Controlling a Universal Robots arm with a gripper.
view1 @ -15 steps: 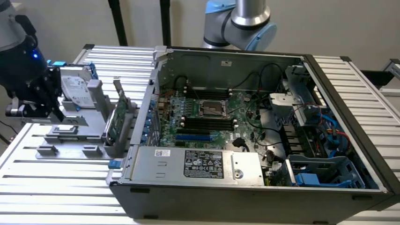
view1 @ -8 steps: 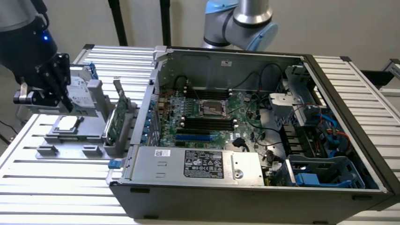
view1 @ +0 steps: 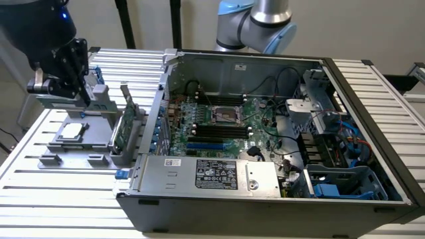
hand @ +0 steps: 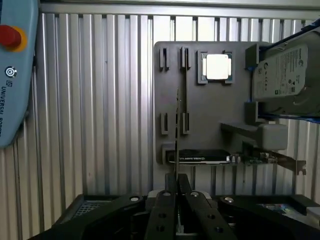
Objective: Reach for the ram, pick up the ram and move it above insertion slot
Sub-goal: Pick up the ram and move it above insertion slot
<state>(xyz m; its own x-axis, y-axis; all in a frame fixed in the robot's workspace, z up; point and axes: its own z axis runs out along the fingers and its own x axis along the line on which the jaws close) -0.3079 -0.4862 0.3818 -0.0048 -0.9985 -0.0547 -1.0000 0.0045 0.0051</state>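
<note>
Claw nearly closed, fingers pinched on the edge of the ram, a thin stick seen edge-on and running away from the fingertips above the grey parts holder. Whether still seated in the holder's paired brackets or already clear of them, cannot tell. In the exterior view, claw at the left, above the grey holder on the slatted metal counter, well apart from the open computer case. On the holder: a square silver processor in its frame, a silver hard drive propped at an angle on blue mounts, and a green expansion card with a metal bracket, seen standing upright in the exterior view at the holder's side nearest the case. Inside the case, motherboard lying flat with the square CPU socket near its middle; just in front of the socket, several parallel black rows, the insertion slot among them, all unfilled, with a shorter blue slot beside them. Power supply with a label along the case's near wall. Teach pendant with a red button lying on the counter beside the holder.
</note>
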